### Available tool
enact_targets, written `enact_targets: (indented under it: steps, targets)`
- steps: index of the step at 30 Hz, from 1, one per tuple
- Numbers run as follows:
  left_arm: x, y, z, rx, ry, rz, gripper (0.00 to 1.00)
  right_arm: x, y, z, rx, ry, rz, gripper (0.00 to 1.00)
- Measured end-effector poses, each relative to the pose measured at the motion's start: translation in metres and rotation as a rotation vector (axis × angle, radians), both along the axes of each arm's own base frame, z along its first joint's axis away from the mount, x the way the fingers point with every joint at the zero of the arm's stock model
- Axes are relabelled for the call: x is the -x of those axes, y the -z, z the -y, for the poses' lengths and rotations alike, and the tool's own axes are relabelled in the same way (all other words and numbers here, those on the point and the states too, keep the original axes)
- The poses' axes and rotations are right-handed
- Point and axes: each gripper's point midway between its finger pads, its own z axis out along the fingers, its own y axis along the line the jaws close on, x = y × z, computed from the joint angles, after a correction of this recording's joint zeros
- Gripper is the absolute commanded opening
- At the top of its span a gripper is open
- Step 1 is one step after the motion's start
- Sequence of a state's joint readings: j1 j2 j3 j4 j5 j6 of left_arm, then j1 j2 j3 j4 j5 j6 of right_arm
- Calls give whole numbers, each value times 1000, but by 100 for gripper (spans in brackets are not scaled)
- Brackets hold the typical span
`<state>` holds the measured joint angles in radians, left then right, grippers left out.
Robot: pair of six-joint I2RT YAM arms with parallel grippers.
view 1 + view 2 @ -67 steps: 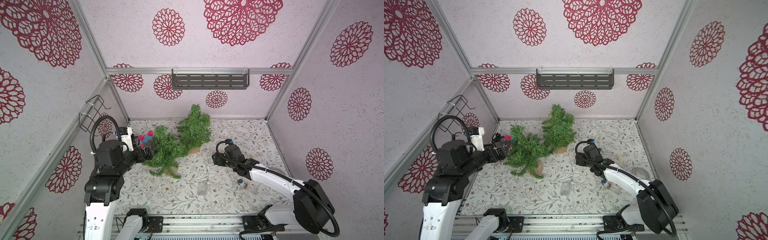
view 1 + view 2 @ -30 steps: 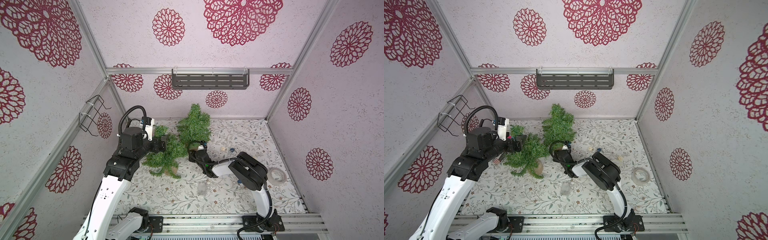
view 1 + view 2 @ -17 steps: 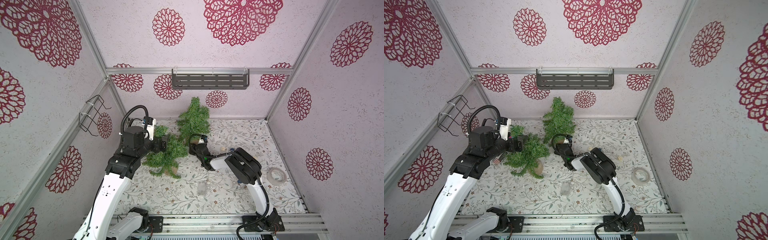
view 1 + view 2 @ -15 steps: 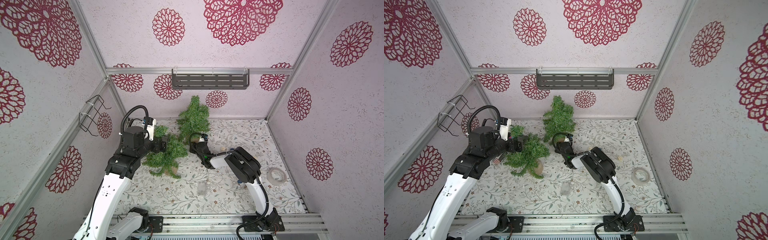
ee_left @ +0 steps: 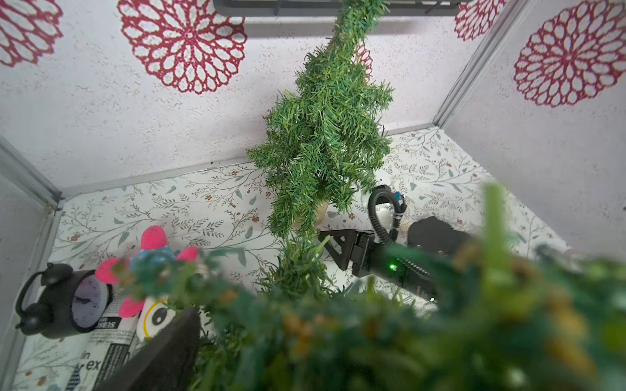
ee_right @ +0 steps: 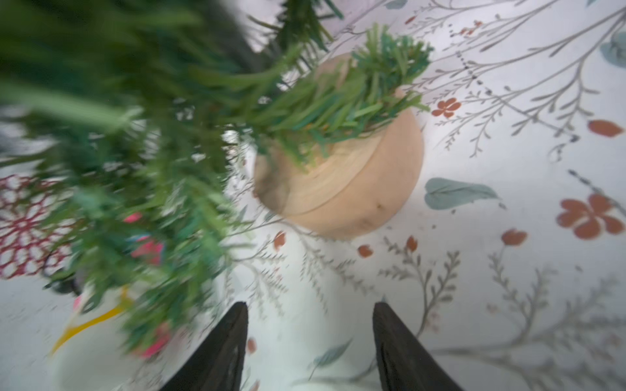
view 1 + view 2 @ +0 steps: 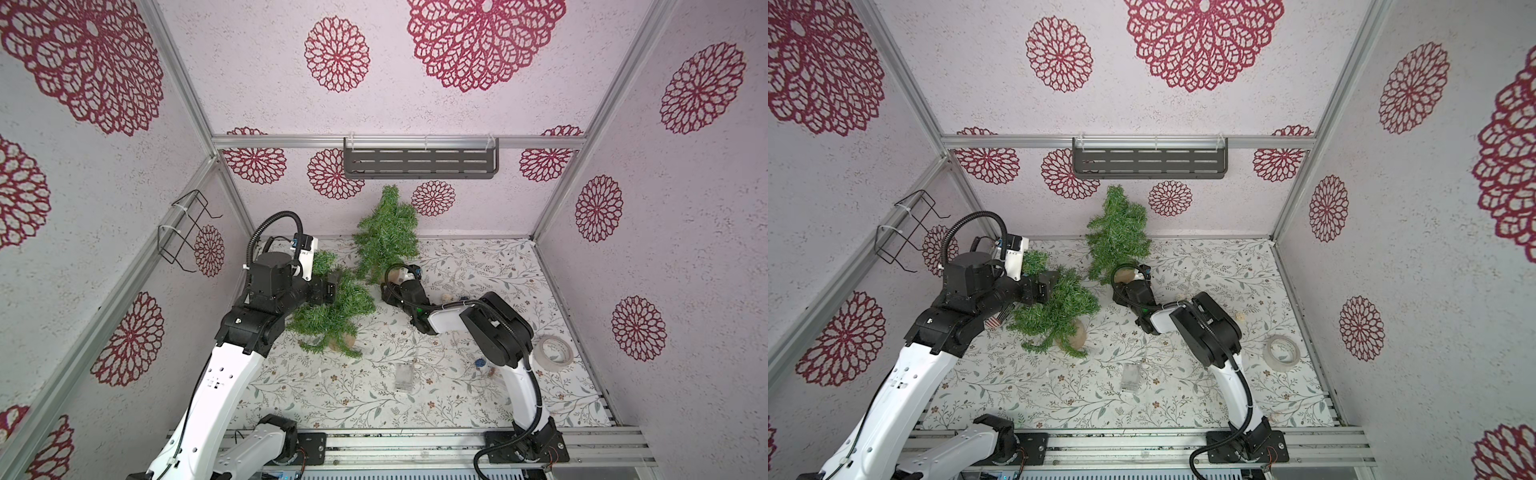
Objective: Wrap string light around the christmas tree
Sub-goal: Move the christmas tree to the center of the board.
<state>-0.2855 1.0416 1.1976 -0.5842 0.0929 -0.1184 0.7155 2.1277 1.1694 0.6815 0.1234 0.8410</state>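
R fingers [image 6: 223, 352]: spread, nothing between, over floral bench [image 6: 508, 270], just beside round pale wooden base [image 6: 355, 189] of far green christmas tree [image 7: 386, 237]. L fingers [image 5: 169, 348]: one seen, other lost in needles of near leaning green tree [image 7: 332, 316]; state can't tell. String light's clear rectangular plastic battery box [image 7: 404, 376] on bench, well apart from both; wire too thin to trace. Far tree close to back wall [image 7: 478, 216]; white tape roll [image 7: 538, 353] near R wall [image 7: 665, 291].

The left arm [image 7: 224, 382] and right arm [image 7: 519, 386] share white links, black joint housings and ribbed black hoses [image 7: 270, 218]. The fingers [image 6: 216, 352] are tapered and black, and one green light [image 5: 392, 267] shows.
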Motion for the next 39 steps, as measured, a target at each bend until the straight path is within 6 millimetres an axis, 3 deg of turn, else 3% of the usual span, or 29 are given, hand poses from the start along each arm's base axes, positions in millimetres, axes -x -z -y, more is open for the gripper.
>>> enact_targets:
  steps: [6,10,14,18,26,34,38,39]
  targets:
    - [-7,-6,12,10,31,37,39,27,-29,9,-23,-43,14,63]
    - [-12,-12,19,25,48,63,11,44,-42,24,3,-58,23,63]
    - [-24,-14,28,24,73,74,0,58,-59,39,29,-67,45,63]
    - [-35,-16,52,29,129,63,0,62,-67,62,44,-44,48,63]
    - [-45,-22,91,36,228,71,0,67,-54,114,135,41,-7,63]
    - [-52,-15,102,25,269,75,0,86,-64,142,294,63,-64,65]
    - [-56,-15,107,33,285,76,0,101,-56,154,361,52,-139,68]
    - [-57,-15,107,34,287,77,4,104,-53,154,371,46,-158,69]
